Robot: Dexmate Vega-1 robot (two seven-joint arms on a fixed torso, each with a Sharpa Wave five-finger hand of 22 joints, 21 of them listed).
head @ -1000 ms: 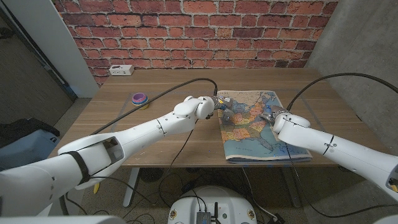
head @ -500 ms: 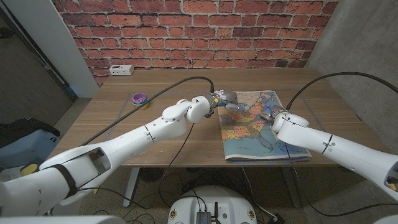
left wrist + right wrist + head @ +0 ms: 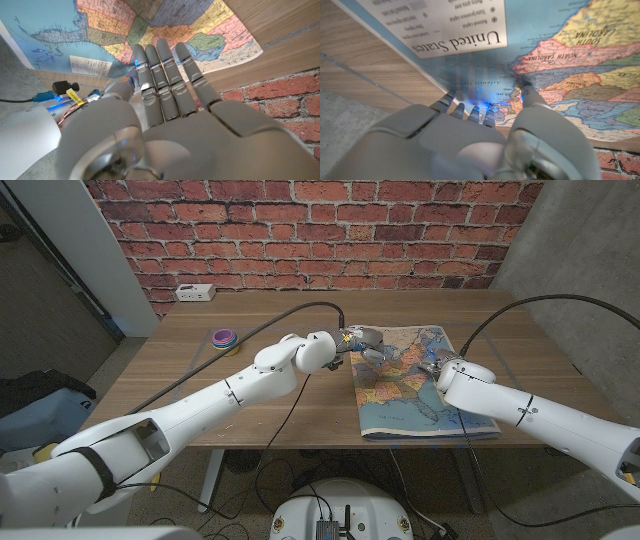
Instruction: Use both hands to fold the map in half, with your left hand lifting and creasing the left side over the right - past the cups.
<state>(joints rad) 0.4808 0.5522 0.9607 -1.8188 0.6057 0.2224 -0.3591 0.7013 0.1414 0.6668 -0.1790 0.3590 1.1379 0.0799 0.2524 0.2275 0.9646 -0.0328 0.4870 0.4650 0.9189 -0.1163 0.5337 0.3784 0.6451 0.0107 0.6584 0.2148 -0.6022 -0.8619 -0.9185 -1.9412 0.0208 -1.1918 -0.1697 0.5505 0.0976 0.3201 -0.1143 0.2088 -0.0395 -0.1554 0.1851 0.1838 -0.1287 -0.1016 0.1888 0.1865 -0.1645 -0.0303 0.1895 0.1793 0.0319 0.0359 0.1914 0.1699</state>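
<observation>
The colourful printed paper map of the United States (image 3: 415, 385) lies spread on the right half of the brown wooden tabletop (image 3: 200, 395), its near edge close to the tabletop's front edge. In the head view the left hand (image 3: 362, 340) sits over the map's far left corner, and the right hand (image 3: 437, 367) sits over the map's right part. The left wrist view adds that the left hand's fingers (image 3: 165, 70) are straight and side by side, stretched out above the map with nothing in them. The right wrist view shows the right hand's fingertips (image 3: 470, 107) pressing down on the sheet near the title box. A small stack of purple and pink cups (image 3: 223, 338) stands well to the left; I cannot tell if anything is inside. A white power strip (image 3: 195, 292) lies at the far edge.
</observation>
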